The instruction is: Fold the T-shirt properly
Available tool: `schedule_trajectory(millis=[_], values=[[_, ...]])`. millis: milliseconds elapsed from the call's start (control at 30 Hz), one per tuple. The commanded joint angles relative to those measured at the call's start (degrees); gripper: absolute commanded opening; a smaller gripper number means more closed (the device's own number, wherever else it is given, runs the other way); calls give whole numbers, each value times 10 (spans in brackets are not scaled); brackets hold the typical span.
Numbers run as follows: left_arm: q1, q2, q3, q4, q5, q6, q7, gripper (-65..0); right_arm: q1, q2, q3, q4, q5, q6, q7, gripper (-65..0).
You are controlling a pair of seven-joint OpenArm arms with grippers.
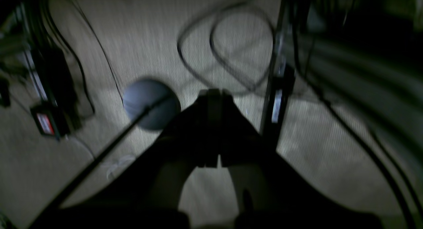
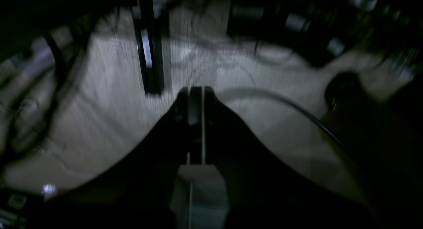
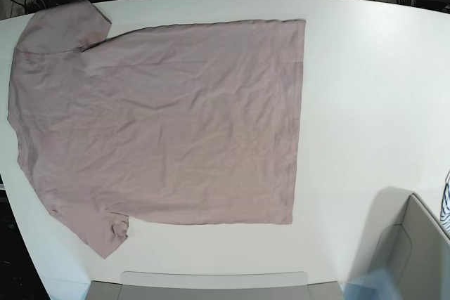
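The mauve-pink T-shirt [image 3: 169, 117] lies spread flat on the white table [image 3: 365, 89], neck end at the left, hem toward the middle, both short sleeves out at the left corners. Both grippers' tips show at the top edge of the base view. In the left wrist view my left gripper [image 1: 214, 94] hangs shut over carpeted floor, away from the shirt. My right gripper [image 2: 195, 92] is likewise shut with nothing between its fingers, above pale floor. No shirt appears in either wrist view.
A grey bin [image 3: 411, 258] stands at the table's front right, with a striped cloth [image 3: 445, 205] at the right edge. A grey tray edge [image 3: 211, 282] lines the front. Cables [image 1: 231, 50], a grey ball [image 1: 150, 103] and black posts [image 2: 150, 50] lie on the floor below.
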Motion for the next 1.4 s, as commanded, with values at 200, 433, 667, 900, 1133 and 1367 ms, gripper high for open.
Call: schedule_trajectory(millis=[200,433,667,900,1133,1367], values=[[19,3,-2,1,-3,2,-3,-649,-12,10,-1,28,1,1,5,-650],[42,4,-3,61,-3,3,-9,-649,-30,9,3,48,1,1,6,-650],[94,0,-3,167,-3,5,-9,-649,-78,11,0,128,1,1,6,-650],[154,-1,-2,249,-3,2,0,-649,-140,22,-1,206,1,1,6,-650],[227,-21,-2,364,-3,2,99,-649,-235,39,-2,319,1,1,1,-650],[338,-56,-2,546,-3,1,147,-649,-367,76,-2,505,1,1,0,-650]])
